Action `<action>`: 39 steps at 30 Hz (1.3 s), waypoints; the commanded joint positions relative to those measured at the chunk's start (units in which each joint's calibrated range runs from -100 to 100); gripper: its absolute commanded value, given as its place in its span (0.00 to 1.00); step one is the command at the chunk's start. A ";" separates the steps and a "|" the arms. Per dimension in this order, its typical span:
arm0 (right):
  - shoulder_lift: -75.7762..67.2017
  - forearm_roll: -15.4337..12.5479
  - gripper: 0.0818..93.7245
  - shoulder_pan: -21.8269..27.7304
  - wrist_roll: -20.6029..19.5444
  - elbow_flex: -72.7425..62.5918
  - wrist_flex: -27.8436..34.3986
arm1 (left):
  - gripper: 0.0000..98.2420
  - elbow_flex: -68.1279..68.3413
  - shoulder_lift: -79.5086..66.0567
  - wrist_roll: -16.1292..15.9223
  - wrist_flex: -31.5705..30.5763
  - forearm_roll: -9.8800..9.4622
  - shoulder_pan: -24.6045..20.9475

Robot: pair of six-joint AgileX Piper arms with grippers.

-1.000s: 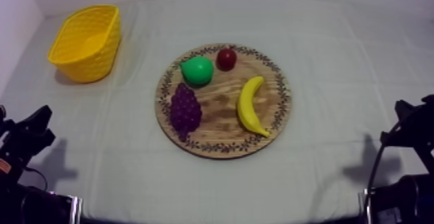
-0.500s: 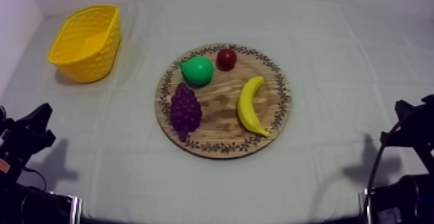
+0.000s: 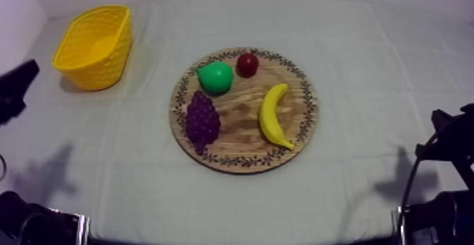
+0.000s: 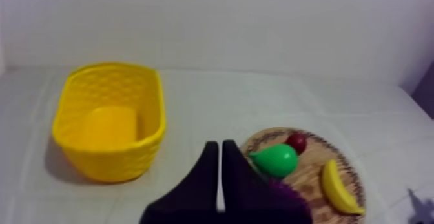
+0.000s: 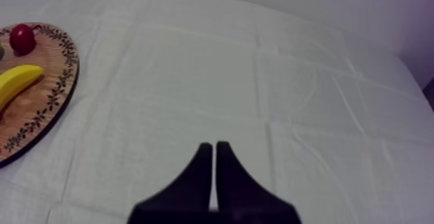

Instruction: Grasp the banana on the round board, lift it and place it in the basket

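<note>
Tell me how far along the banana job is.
Done: nothing yet; the curved yellow toy banana lies on the round wooden board with its patterned rim, untouched. In hand: my left gripper, shut on nothing, hangs near the yellow lattice basket, pointing between it and the board. My right gripper rests shut. Left: grasp, lift, drop into the basket, which holds nothing.

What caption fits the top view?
Banana, pear, grapes and small red fruit lie on the wooden board; yellow basket stands apart.

The left arm (image 3: 15, 89) stands raised at the left edge of the surface, jaws pressed together in a narrow wedge, while the right arm (image 3: 446, 140) sits low at the right, jaws likewise together.
</note>
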 commanded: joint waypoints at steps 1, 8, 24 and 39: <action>-0.02 0.01 0.00 0.00 0.00 0.02 0.02 | 0.00 -11.07 6.00 0.76 0.74 -0.61 3.07; -0.02 0.01 0.00 0.00 -0.01 0.02 0.02 | 0.00 -26.28 21.26 1.90 2.99 -1.38 9.57; -0.02 0.01 0.00 0.00 0.00 0.02 0.02 | 0.00 -41.47 49.68 11.74 3.78 -7.90 24.56; -0.02 0.01 0.00 0.00 0.00 0.02 0.02 | 0.00 -48.96 68.27 16.54 11.82 -6.58 29.12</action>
